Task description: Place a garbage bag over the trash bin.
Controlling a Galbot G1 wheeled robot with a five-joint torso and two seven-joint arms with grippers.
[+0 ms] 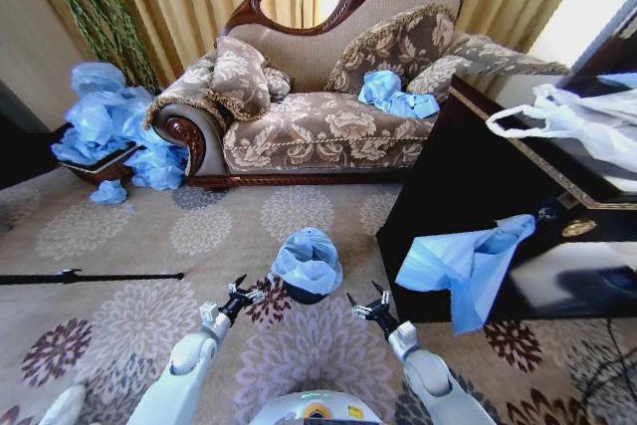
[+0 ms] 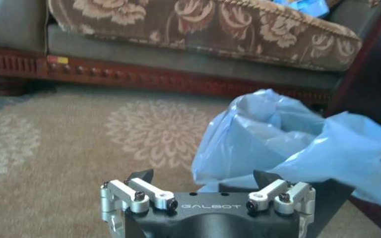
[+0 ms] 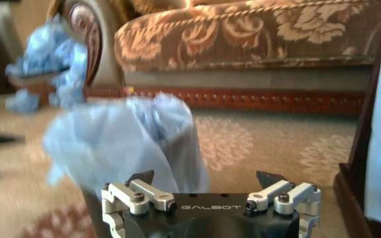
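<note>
**Both arms low, grippers open**

Both arms reach forward from the near edge of the head view, forearms angled inward. Left gripper (image 1: 242,295) sits left of centre, fingers spread apart, nothing between them. Right gripper (image 1: 366,303) sits right of centre, level with the left, fingers also spread and empty. The two are well apart.
</note>
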